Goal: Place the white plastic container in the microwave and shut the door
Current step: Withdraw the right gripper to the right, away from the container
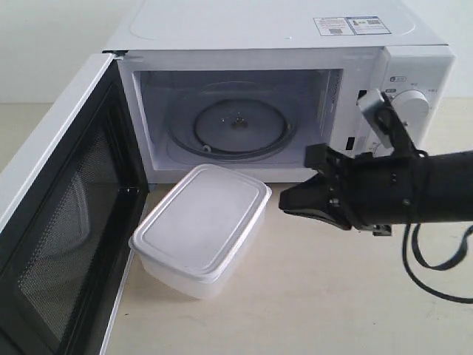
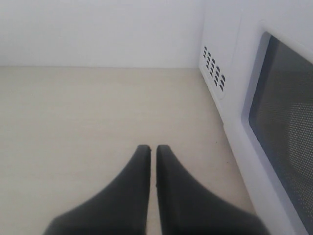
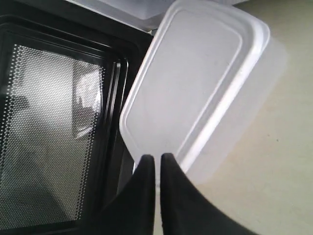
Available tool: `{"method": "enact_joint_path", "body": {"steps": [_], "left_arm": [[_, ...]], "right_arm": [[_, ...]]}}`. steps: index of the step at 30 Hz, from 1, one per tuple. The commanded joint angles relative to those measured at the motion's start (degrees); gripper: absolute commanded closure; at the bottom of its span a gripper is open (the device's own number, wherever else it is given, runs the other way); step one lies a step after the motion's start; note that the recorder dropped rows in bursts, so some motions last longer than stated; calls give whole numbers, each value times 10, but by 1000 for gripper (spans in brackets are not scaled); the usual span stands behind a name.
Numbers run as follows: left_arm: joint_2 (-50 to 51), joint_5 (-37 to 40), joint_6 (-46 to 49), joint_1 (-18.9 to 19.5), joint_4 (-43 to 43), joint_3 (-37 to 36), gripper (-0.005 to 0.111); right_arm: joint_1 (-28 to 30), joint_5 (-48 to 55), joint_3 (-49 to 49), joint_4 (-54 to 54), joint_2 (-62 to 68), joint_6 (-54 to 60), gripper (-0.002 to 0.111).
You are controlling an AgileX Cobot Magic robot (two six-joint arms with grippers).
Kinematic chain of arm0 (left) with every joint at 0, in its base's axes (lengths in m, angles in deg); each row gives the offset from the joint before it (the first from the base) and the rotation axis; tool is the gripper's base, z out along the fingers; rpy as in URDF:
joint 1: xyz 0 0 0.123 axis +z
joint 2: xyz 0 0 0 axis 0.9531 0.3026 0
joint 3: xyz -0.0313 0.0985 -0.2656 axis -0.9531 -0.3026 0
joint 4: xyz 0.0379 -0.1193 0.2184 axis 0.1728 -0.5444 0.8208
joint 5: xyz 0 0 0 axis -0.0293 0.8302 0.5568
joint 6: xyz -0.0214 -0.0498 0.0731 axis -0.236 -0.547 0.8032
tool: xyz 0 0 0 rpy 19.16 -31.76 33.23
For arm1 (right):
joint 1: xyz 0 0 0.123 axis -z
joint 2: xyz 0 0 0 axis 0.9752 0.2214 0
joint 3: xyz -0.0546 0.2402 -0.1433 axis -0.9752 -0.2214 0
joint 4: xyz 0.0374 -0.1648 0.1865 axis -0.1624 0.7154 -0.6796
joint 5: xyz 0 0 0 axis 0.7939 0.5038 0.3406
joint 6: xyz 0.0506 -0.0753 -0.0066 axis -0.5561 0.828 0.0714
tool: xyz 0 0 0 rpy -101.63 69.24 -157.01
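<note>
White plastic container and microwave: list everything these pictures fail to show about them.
White plastic container contents: exterior and right wrist views, hidden by its lid.
Microwave lower control panel: exterior view, hidden behind the right arm.
Top stickers: exterior view, print too small to read.
Door lower corner: exterior view, cut off by the frame edge.

The exterior view looks down from the front at the microwave, white plastic container and open door. The right wrist view hangs close above container and door's inner face; the left wrist view, low over the surface, sees the door's outside.
</note>
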Motion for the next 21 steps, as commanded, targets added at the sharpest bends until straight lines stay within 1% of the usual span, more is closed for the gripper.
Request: {"method": "enact_joint_path", "body": {"steps": [1, 6, 14, 21], "left_arm": [[-2, -6, -3, -2, -3, -2, 102], [-2, -6, -3, -2, -3, -2, 102], [-2, -6, -3, -2, -3, -2, 102], [-2, -6, -3, -2, -3, -2, 102]], "right_arm": [[56, 89, -54, -6, -5, 70, 108], [57, 104, -69, -6, -3, 131, 108], [56, 85, -68, -6, 13, 136, 108], [56, 114, -39, -6, -2, 38, 108]]}}
